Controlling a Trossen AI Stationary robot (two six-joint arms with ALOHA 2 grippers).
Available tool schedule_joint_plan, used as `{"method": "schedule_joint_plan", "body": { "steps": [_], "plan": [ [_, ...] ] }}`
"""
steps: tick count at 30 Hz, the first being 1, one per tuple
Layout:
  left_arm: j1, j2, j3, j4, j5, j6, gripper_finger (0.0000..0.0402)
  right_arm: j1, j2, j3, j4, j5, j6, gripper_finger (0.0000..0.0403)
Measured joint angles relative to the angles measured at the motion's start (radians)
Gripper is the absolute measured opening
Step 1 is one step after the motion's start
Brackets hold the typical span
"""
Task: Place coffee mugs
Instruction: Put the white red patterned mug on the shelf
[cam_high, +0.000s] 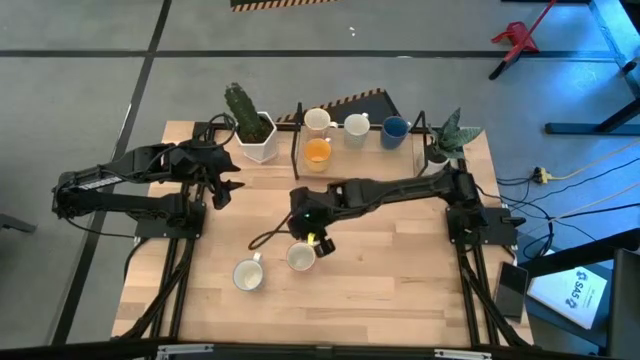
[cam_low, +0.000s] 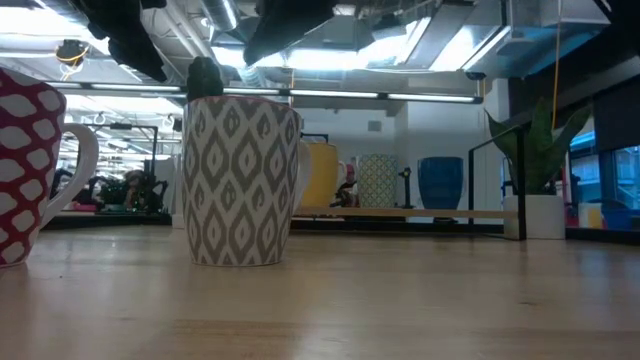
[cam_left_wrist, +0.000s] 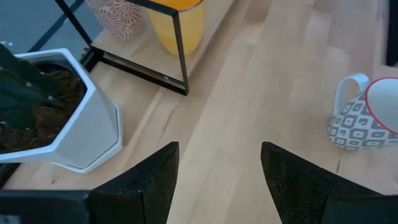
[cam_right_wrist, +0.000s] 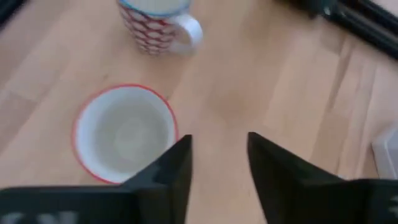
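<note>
High view, right hand (cam_high: 318, 243) spread above red-rimmed mug (cam_high: 300, 257), cactus pot (cam_high: 256, 135) beside rack (cam_high: 350, 150).

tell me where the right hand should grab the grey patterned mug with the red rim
Probably the rim. The grey patterned mug with the red rim stands upright, mouth open, just beside the open right hand. Come straight down, one finger inside the wall and one outside, on a side away from the handle, clear of the red patterned mug.

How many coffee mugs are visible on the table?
6: orange mug, white mug, cream mug and blue mug on the rack; two loose mugs nearer the front.
</note>
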Motion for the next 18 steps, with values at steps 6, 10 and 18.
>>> {"method": "schedule_joint_plan", "body": {
  "steps": [6, 10, 18],
  "plan": [
    [0.0, 0.0, 0.0, -0.012, 0.0, 0.0, 0.0222, 0.005, 0.072, -0.001, -0.022, -0.007, 0.059, 0.021],
    [0.0, 0.0, 0.0, -0.021, 0.0, 0.0, 0.0222, 0.034, 0.119, -0.002, -0.041, -0.058, 0.076, 0.0212],
    [0.0, 0.0, 0.0, -0.028, 0.0, 0.0, 0.0222, 0.045, 0.133, -0.001, -0.09, 0.043, 0.121, 0.0173]
  ]
}}
